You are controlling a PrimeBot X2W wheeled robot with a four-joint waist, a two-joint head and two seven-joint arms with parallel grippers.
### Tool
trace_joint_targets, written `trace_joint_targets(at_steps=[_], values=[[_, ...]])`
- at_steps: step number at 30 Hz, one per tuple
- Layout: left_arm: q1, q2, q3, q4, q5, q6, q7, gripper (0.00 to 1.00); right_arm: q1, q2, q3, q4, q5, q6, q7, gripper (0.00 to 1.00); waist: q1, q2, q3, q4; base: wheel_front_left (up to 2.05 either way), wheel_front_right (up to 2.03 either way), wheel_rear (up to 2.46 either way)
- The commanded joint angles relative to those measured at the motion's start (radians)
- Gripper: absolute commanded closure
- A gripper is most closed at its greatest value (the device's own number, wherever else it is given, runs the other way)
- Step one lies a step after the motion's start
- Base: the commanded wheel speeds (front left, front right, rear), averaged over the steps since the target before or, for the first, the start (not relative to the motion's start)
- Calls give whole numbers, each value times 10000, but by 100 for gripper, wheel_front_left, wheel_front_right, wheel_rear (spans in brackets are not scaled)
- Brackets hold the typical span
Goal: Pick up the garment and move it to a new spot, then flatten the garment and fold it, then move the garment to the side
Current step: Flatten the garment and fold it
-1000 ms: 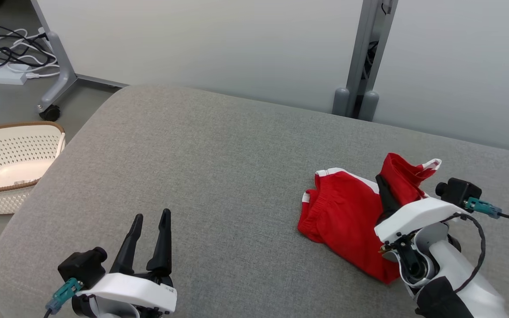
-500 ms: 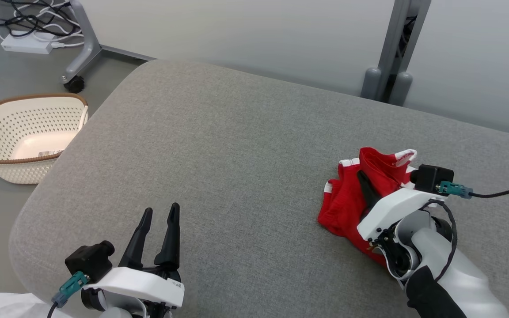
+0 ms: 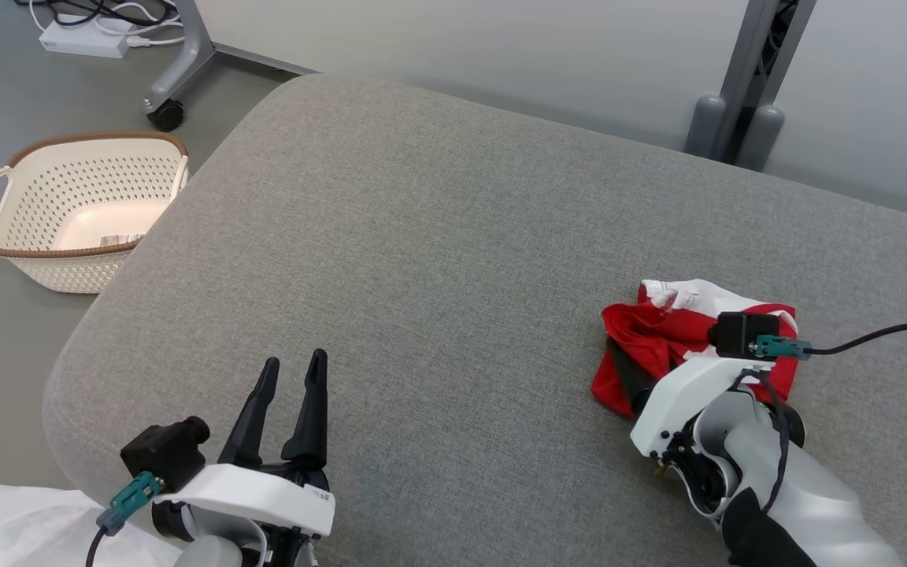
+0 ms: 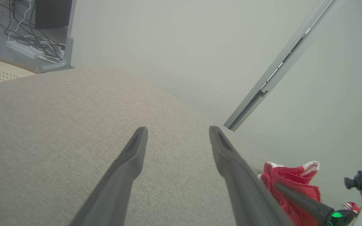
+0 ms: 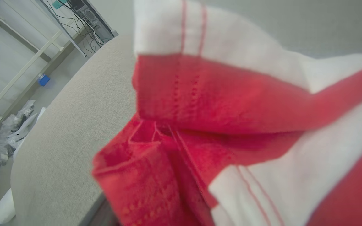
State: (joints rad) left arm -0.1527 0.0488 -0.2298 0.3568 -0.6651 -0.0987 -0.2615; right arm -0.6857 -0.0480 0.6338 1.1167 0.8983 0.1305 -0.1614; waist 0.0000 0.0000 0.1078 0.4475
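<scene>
Right gripper (image 3: pixel 625 364) is opening to release the garment (image 3: pixel 662 335), red fabric with white trim, bunched around the one dark finger in view; garment sits at the right side of the grey cushion (image 3: pixel 422 260); right wrist view has the cloth right up against the lens, blurred, own fingers hidden behind it. Left gripper (image 3: pixel 294 360) hovers over the cushion's near left part; fingers moderately apart, nothing between them; well apart from the garment. Cream perforated basket (image 3: pixel 68 272) stands on the floor left of the cushion.

Cream basket (image 3: pixel 60 272), grey cushion (image 3: pixel 422 276), power strip (image 3: pixel 82 41)
</scene>
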Motion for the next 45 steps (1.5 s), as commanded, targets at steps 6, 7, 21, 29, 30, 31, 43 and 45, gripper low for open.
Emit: trace_joint_targets(at_steps=[6, 7, 21, 29, 30, 31, 43, 45], values=[[-66, 41, 129, 42, 132, 42, -27, 0, -36, -60, 508, -58, 258, 6, 23, 0, 0, 0, -195, -198, 0, 0, 0], [-56, 40, 148, 44, 163, 41, -27, 0, -28, -62, 581, -127, 336, 6, 17, 0, 0, 0, -245, -248, 0, 0, 0], [249, 41, 456, 144, 401, -18, -27, 0, -24, -69, 1697, -943, 911, 6, 427, 0, 0, 0, -1102, -1036, 0, 0, 0], [414, 41, 565, -41, 530, -22, -27, 0, -328, -628, 1329, -1300, 881, 6, -259, 0, 0, 0, -1411, -1363, 0, 0, 0], [427, 40, 586, -72, 547, -22, -27, 0, -348, -804, 1292, -1379, 802, 6, -405, 0, 0, 0, -1455, -1420, 0, 0, 0], [427, 40, 586, -72, 547, -22, -27, 0, -348, -804, 1292, -1379, 802, 6, -405, 0, 0, 0, -1455, -1420, 0, 0, 0], [642, 37, 875, -483, 718, -15, -27, 0, 1334, -2364, -2023, -3752, -2228, 6, -1054, 0, 0, 0, -1641, -2607, 0, 0, 0], [621, 43, 907, -544, 797, -28, -27, 0, 2042, -2229, -2912, -4414, -2920, 6, -1054, 0, 0, 0, -1636, -2762, 0, 0, 0]])
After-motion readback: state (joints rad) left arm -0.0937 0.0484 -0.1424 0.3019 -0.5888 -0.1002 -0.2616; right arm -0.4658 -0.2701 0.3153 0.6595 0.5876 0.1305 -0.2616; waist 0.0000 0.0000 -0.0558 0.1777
